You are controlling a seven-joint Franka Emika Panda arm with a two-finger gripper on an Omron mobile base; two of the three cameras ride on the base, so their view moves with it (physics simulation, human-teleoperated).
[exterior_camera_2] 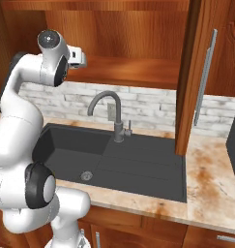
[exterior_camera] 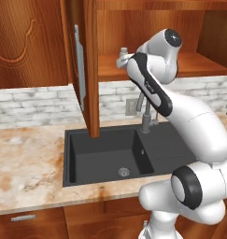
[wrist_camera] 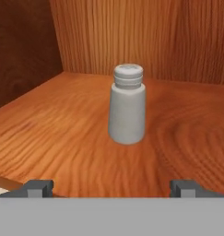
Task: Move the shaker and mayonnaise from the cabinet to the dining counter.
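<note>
The small grey metal-look shaker with a tapered body and ribbed rounded cap [wrist_camera: 127, 105] stands upright on the bare shelf of the reddish-brown wooden wall cabinet [wrist_camera: 62, 133], centred ahead of the tool [wrist_camera: 111, 186], whose fingers are spread wide apart and clamp nothing. The likely fault: an advance off centre lets one fingertip [wrist_camera: 38, 186] strike the light shaker and tip or push it toward the cabinet's back wall. Below, the beige marble-look tabletop [exterior_camera: 26, 163] carries a black sink [exterior_camera: 105, 154] before a white brick backsplash [exterior_camera: 35, 105].

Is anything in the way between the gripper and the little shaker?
No. In the hand view, bare wooden cabinet shelf lies between the open gripper and the upright shaker.
</note>
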